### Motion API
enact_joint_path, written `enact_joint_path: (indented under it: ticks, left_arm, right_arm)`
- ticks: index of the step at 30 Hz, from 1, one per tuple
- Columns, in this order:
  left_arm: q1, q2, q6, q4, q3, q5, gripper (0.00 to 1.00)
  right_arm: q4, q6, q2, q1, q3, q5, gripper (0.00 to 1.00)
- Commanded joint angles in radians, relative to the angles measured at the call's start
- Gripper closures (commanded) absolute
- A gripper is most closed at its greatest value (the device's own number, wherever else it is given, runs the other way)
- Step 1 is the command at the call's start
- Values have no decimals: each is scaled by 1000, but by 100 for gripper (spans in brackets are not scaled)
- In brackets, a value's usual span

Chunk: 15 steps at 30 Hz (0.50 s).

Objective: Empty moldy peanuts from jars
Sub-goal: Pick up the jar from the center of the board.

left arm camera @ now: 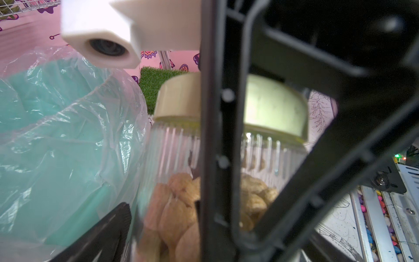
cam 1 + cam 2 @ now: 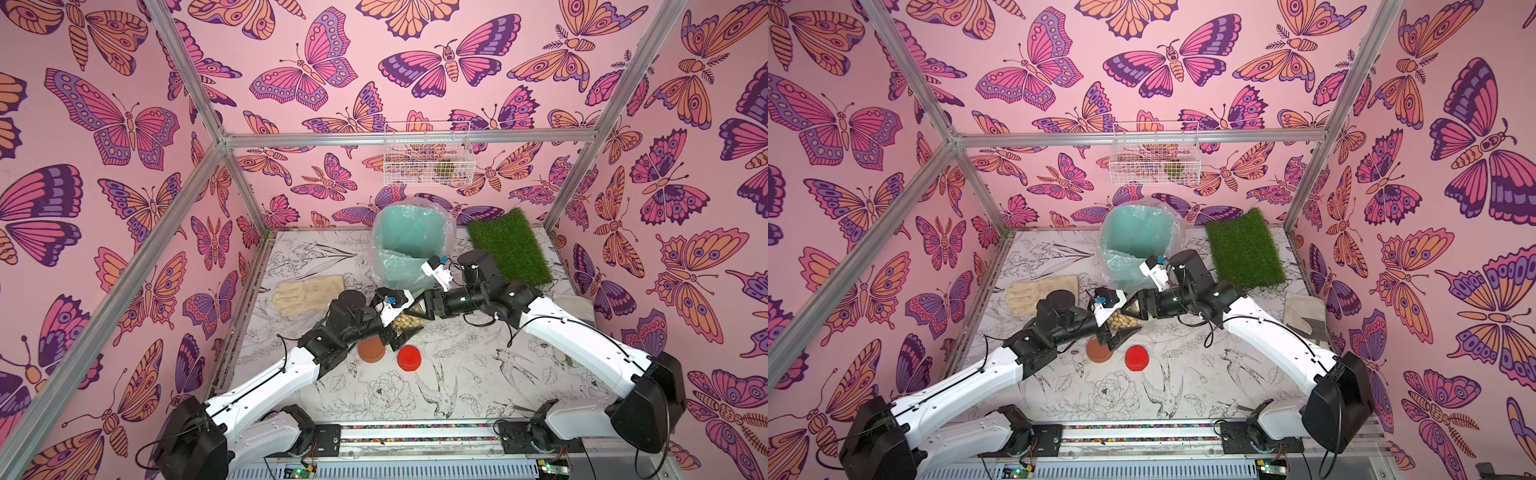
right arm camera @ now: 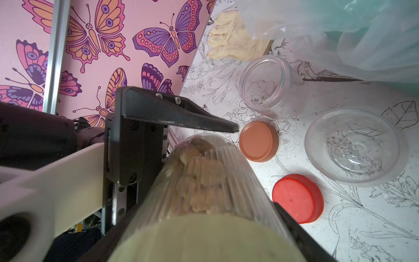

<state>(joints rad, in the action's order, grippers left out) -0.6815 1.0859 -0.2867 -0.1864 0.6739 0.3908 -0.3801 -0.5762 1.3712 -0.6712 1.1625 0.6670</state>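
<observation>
While left gripper (image 2: 402, 327) and right gripper (image 2: 420, 309) meet mid-table in both top views, the one full jar (image 2: 409, 320) lies sideways between them, just short of the green bin (image 2: 399, 237). The brown lid (image 2: 371, 350) and red lid (image 2: 409, 357) lie below.

Left wrist view: pale green lid (image 1: 272, 106) on, peanuts (image 1: 181, 204) inside.

Right wrist view: right gripper pinches that lid. Left jaws straddle the jar body, can't tell if they press. Two empty jars (image 3: 267, 86) sit on the table.

Step looks like unscrewing jar three. Next move needs a firm left hold, a right twist-off, then tipping the jar over the bin.
</observation>
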Motion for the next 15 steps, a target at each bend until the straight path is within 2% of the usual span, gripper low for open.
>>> enact_joint_path:
  ticks: [1, 15]
  left_arm:
    - [5, -12, -20, 27, -9, -63, 0]
    - [7, 9, -19, 28, -3, -62, 9]
  right_arm:
    - [54, -9, -14, -16, 28, 94, 100]
    - [92, -26, -17, -16, 13, 123, 100]
